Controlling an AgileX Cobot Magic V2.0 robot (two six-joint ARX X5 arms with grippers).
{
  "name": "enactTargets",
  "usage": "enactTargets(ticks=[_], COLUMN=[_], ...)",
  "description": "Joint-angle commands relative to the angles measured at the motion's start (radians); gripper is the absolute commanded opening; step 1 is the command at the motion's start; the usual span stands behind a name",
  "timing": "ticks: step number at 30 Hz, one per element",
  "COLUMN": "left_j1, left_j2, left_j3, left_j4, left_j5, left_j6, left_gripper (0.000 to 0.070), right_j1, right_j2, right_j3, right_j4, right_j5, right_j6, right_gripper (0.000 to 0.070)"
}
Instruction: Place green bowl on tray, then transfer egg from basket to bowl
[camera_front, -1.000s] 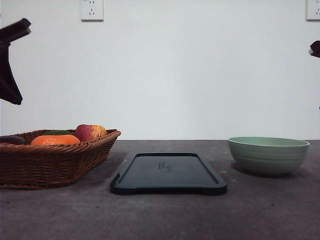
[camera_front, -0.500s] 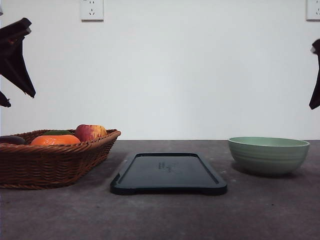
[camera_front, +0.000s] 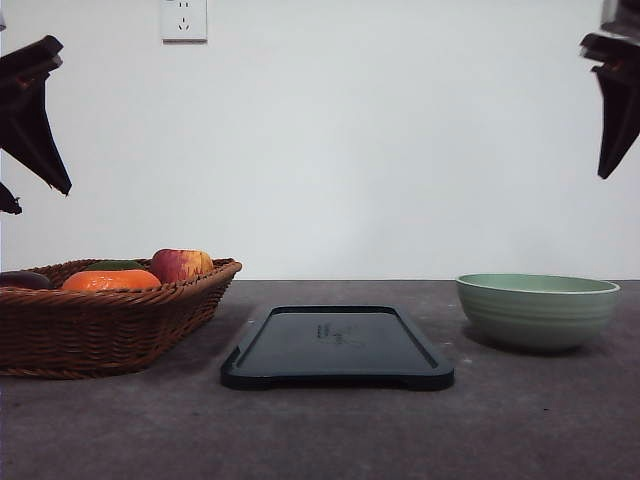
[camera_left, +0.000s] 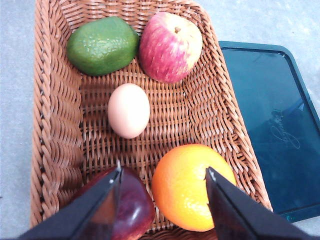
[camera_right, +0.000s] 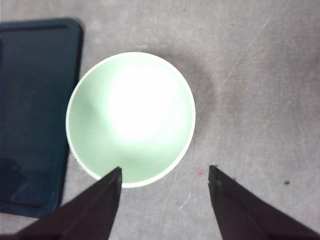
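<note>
The pale green bowl (camera_front: 537, 310) sits empty on the table at the right, to the right of the dark tray (camera_front: 337, 345). My right gripper (camera_front: 610, 172) hangs high above the bowl (camera_right: 131, 119), open (camera_right: 165, 172) and holding nothing. At the left stands the brown wicker basket (camera_front: 100, 320). A cream egg (camera_left: 128, 110) lies in the middle of the basket (camera_left: 50, 100). My left gripper (camera_front: 40, 200) hovers open (camera_left: 162, 175) above it, well clear of the fruit.
Around the egg lie a green avocado (camera_left: 102, 45), a red apple (camera_left: 170, 46), an orange (camera_left: 192, 186) and a dark red fruit (camera_left: 132, 207). The tray (camera_left: 270, 115) is bare, with its edge (camera_right: 30, 110) close beside the bowl.
The right gripper has risen and come further into the front view from the right edge. The left gripper opened a second ago and has held still since.
</note>
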Motion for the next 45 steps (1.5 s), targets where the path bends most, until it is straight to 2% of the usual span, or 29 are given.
enactTargets(ticks=[1, 8, 18, 20, 24, 25, 29, 36, 41, 45], left_j1=[-0.002, -0.002, -0.002, -0.002, -0.002, -0.002, -0.002, -0.002, -0.002, -0.002], left_j2=[0.007, 0.007, 0.007, 0.007, 0.007, 0.007, 0.007, 0.007, 0.007, 0.007], left_j3=[0.022, 0.022, 0.022, 0.022, 0.022, 0.022, 0.022, 0.022, 0.022, 0.022], left_j4=[0.009, 0.009, 0.009, 0.009, 0.009, 0.009, 0.008, 0.009, 0.009, 0.009], left_j5=[0.004, 0.004, 0.004, 0.004, 0.004, 0.004, 0.004, 0.004, 0.004, 0.004], left_j6=[0.011, 0.011, 0.011, 0.011, 0.011, 0.011, 0.011, 0.011, 0.011, 0.011], left_gripper=[0.0328, 0.0327, 0.0315, 0.0315, 0.0315, 0.0315, 0.0315, 0.031, 0.031, 0.031], right_j1=[0.001, 0.001, 0.001, 0.001, 0.001, 0.001, 0.001, 0.026, 0.088, 0.167], right_j2=[0.069, 0.274, 0.44, 0.457, 0.468, 0.468, 0.467, 0.467, 0.467, 0.468], right_j3=[0.055, 0.175, 0.202, 0.202, 0.202, 0.205, 0.238, 0.388, 0.495, 0.545], right_j4=[-0.026, -0.076, -0.046, -0.038, -0.018, -0.017, -0.052, -0.22, -0.313, -0.311], right_j5=[0.0, 0.001, 0.008, 0.009, 0.035, 0.042, 0.06, 0.046, -0.001, -0.011], right_j6=[-0.04, -0.081, -0.107, -0.116, -0.119, -0.118, -0.118, -0.118, -0.118, -0.118], right_gripper=[0.0334, 0.0334, 0.0326, 0.0277, 0.0019, 0.0007, 0.0, 0.0, 0.0, 0.0])
